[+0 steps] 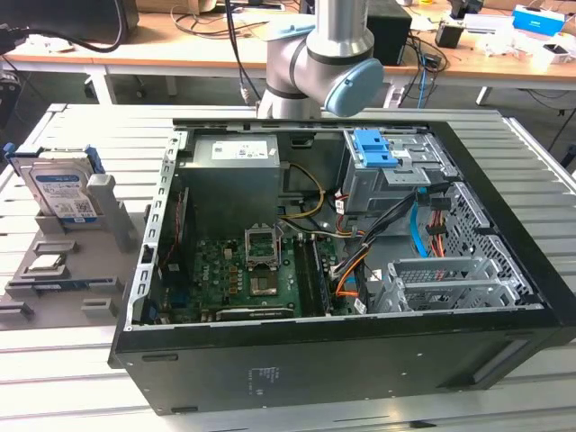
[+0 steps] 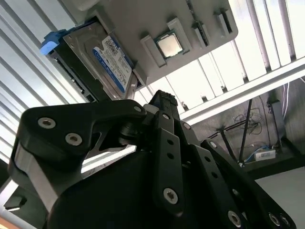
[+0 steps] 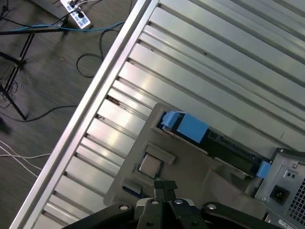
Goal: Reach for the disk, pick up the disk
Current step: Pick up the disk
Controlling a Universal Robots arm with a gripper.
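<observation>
Exterior view's left first: the disk (image 1: 61, 187) stands on edge in a slot of the grey holder (image 1: 115, 216), close to that end of the bench (image 1: 54, 360). It leans back, with its label face turned up and toward the bench's near edge and blue rails on 2 sides. A small square chip (image 1: 45, 264) lies flat on the same holder, just beside the disk and nearer the near edge. The open computer case (image 1: 360, 369) takes the bench's middle, apart from the holder. The 1 arm (image 1: 333, 54) rises behind it at the far edge.

In the first wrist view the gripper (image 3: 164, 187) hangs above the holder, tips pressed together and holding nothing, so we call it closed. The chip (image 3: 150, 165) is nearest the tips. The disk (image 3: 209, 140) is just past the chip and apart from the gripper, with no contact.

From above we see the disk edge-on as a dark strip with blue rail ends. Its long line runs along the bench's slats, parallel to the near edge, with 1 end toward the case corner (image 3: 286, 191).

In the second wrist view the gripper (image 2: 164, 100) points toward the holder, and the disk (image 2: 102, 62) shows its label side. We judge the reach unfinished and the grasp not yet made.
</observation>
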